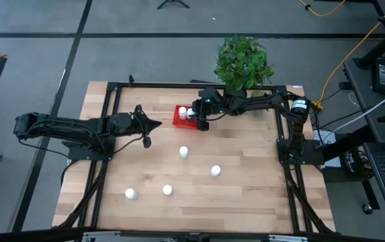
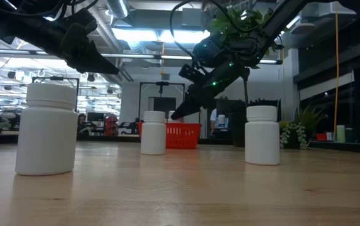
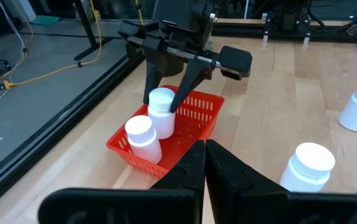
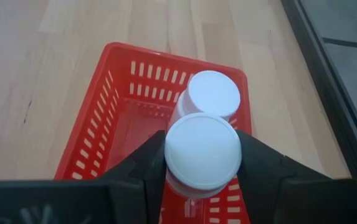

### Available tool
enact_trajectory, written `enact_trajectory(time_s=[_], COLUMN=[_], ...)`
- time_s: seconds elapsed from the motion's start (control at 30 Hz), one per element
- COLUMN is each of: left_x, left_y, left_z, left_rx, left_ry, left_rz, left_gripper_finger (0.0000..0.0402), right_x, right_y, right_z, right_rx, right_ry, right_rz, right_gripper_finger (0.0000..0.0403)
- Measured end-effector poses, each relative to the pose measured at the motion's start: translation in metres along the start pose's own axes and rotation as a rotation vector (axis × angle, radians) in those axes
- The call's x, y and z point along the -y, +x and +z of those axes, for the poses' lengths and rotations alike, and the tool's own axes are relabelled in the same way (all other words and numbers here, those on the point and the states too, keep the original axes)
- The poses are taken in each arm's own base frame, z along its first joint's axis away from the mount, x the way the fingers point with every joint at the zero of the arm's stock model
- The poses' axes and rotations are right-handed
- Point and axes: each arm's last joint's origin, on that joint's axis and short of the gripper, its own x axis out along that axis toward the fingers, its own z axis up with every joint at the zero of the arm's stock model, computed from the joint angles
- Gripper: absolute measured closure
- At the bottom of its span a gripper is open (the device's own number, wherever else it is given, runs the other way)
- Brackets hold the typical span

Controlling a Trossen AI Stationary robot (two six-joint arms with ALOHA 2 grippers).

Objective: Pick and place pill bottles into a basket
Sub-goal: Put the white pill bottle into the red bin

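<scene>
We count six pill bottles: one gripped in the right claw (image 1: 199, 121), one (image 3: 143, 138) beside it in the single red basket (image 1: 179, 117), four on the table (image 1: 246, 168).

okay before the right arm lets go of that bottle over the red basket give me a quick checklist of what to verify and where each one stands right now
1. Right end effector shut on a pill bottle: ok.
2. Held bottle is over the basket, not the table: ok.
3. Bottle already in the basket leaves room beside it: ok.
4. Held bottle is low enough to release without tipping: cannot tell.
5. Left end effector is clear of the basket: ok.
6. Four bottles left on the table, all upright: ok.
</scene>
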Motion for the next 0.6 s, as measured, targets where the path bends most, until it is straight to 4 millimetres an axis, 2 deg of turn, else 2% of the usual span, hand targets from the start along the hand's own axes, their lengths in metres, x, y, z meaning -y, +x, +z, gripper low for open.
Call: enact_trajectory(time_s=[0.6], left_x=[0.0002], left_y=[0.0], left_z=[0.0], left_rx=[0.0], left_ry=[-0.003], left_rz=[-0.006], left_gripper_finger=[0.04], right_x=[0.0031], right_y=[0.0053], right_z=[-0.0054], right_rx=[-0.004], right_ry=[0.013], right_rz=[-0.006], right_gripper_finger=[0.025])
